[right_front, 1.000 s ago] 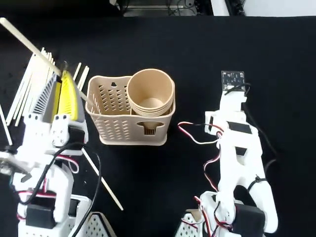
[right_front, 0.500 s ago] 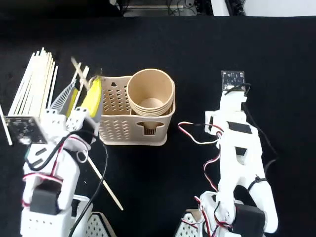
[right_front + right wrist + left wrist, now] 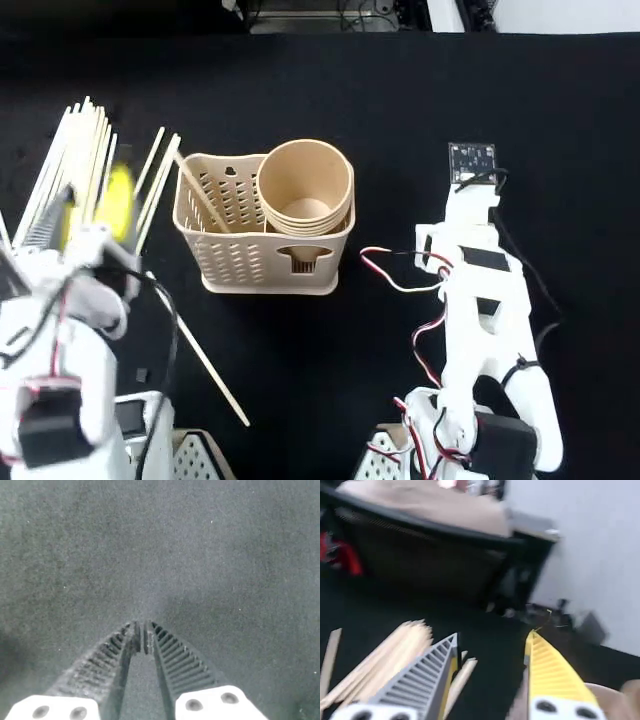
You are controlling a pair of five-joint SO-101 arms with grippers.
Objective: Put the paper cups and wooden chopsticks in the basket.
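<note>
left end effector [image 3: 95,185] blurred, chopsticks [image 3: 385,652] edge-cropped

A lab: black-clothed table [image 3: 400,90], cables [image 3: 542,614], white wall [image 3: 590,540]

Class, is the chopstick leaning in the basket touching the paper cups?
Apart: the high view shows a gap between the chopstick and the paper cups.

My high camera hangs over the bench [image 3: 400,90] and looks down at a slant from well off, taking in the whole work area around the basket [image 3: 240,262]. My left wrist camera sits behind the left hand [image 3: 492,635], looking low across the bench toward the room's wall [image 3: 600,555]. It shares the loose chopsticks [image 3: 70,160] with the high view. My right wrist camera looks past the right hand [image 3: 143,626], very close on the black bench surface.
</note>
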